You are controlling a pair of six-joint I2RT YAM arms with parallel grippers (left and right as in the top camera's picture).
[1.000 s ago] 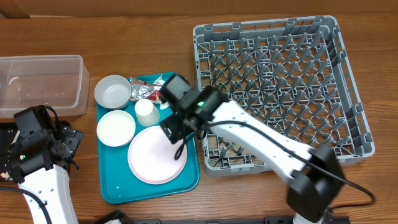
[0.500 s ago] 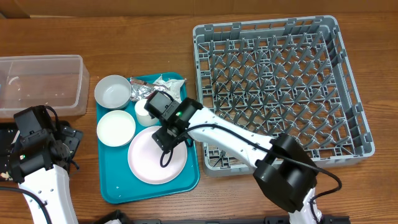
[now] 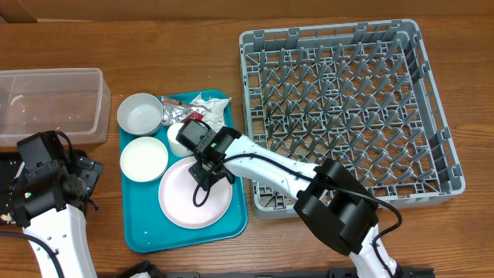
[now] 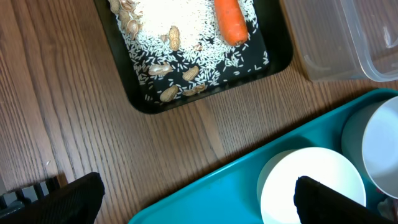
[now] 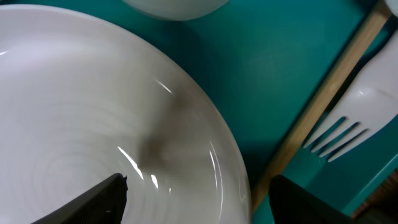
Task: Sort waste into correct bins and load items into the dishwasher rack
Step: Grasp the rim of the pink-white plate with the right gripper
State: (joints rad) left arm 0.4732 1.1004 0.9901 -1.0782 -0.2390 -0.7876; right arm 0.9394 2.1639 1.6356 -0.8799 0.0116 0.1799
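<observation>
Right gripper [image 5: 199, 194] is spread and empty, straddling the right rim of the white plate [image 3: 181, 202] on the teal tray [image 3: 147, 232]. Close on the rim only (the fork [image 5: 348, 119] lies just beside it). Left gripper [image 4: 202, 199] hangs spread and empty at the tray's left edge.

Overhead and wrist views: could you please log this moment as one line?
right gripper: open, over plate rim | left gripper: open, holding nothing | fork: on teal tray beside plate | dishwasher rack: no dishes
</observation>
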